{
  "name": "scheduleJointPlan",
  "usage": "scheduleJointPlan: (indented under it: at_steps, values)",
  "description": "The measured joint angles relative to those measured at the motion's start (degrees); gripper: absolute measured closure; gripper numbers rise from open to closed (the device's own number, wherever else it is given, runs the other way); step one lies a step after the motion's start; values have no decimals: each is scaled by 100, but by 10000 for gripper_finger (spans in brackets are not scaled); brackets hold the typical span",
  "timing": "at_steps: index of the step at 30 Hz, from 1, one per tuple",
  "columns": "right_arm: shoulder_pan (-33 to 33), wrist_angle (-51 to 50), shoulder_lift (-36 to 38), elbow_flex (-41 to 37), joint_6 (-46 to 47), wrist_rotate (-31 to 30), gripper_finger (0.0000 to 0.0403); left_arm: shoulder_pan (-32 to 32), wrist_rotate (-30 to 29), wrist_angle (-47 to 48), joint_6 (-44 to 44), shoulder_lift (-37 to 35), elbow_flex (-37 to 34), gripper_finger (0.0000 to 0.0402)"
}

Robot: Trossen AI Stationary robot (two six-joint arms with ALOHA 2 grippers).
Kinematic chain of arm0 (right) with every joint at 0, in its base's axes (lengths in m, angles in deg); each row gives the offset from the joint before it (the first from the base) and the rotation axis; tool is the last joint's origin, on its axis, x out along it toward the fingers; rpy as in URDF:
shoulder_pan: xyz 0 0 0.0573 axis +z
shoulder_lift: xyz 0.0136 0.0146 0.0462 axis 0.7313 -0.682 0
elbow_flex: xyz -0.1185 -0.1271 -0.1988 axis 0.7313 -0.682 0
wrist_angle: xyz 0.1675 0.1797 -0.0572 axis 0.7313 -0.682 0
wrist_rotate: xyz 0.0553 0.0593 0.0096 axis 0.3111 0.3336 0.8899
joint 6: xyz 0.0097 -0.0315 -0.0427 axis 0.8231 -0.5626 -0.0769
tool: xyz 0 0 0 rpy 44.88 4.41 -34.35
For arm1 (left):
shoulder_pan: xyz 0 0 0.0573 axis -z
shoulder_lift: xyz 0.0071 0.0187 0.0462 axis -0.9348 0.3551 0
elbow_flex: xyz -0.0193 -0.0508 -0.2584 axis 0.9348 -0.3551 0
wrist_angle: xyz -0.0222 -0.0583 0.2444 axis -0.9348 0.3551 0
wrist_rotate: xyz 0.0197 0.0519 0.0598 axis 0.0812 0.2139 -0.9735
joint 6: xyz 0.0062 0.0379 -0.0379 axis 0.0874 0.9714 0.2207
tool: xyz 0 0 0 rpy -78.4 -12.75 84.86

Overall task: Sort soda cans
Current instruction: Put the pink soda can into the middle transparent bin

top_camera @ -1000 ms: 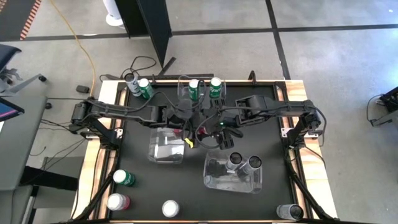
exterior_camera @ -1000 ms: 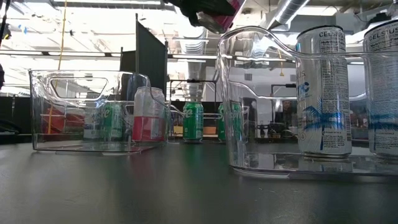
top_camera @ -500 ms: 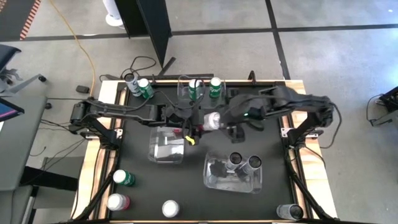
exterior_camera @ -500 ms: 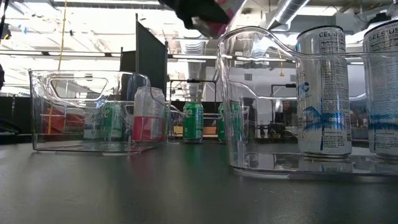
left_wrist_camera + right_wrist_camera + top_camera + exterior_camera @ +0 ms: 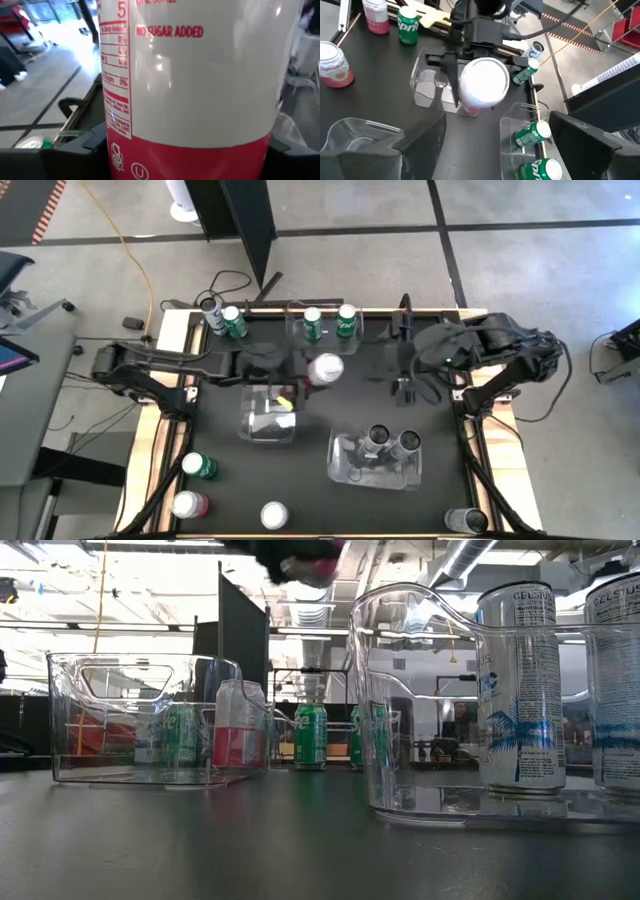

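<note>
A red-pink and white soda can (image 5: 326, 368) hangs in the air over mid-table, just beyond the far right corner of a clear bin (image 5: 262, 425). My left gripper (image 5: 318, 370) reaches in from the table's left and is shut on it; the can (image 5: 200, 85) fills the left wrist view. My right gripper (image 5: 405, 385) stands open and high near the table's right side, apart from the can, with nothing between its fingers (image 5: 370, 160). Three green cans (image 5: 313, 323) stand at the far edge, two of them in a far bin. Other cans (image 5: 198, 467) stand at the near left. My left gripper pinches the can's side wall (image 5: 125, 150) between its two fingers, one on each side, low on the can at its red band. The fingers (image 5: 451, 75) come in about level from the table's left. The can stands roughly upright in the hold, lifted clear of the table.
A second clear bin (image 5: 340, 470) at the near right holds two silver-topped cans (image 5: 392, 440). A dark can (image 5: 465, 520) stands at the near right corner, a red-pink one (image 5: 188, 505) and another (image 5: 273, 515) at the near edge. A grey can (image 5: 210, 310) stands far left.
My right gripper has drawn away from the can, toward the table's right edge and upward. My left gripper has carried the can a little toward the table's left, still clear of the table.
</note>
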Motion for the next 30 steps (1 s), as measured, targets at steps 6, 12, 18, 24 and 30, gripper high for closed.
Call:
scheduleJointPlan:
  at_steps: [6,12,18,24,30]
  values:
    - [14,56,-172,2,-63,-23,38,-370,-5,-890,-436,-1407,-1728,121]
    - [-151,701,-661,1,-457,384,55,-463,16,-1108,-550,-2643,-2820,121]
    - [-409,1650,-1447,0,-951,1215,104,-362,-28,-1670,-867,-3094,-3732,121]
    - [-671,2354,-2125,-2,-1086,1582,229,-214,-26,-2372,-899,-3101,-4214,121]
    - [-741,2950,-2412,-5,-879,1635,388,-26,-22,-2258,-826,-3039,-4341,121]
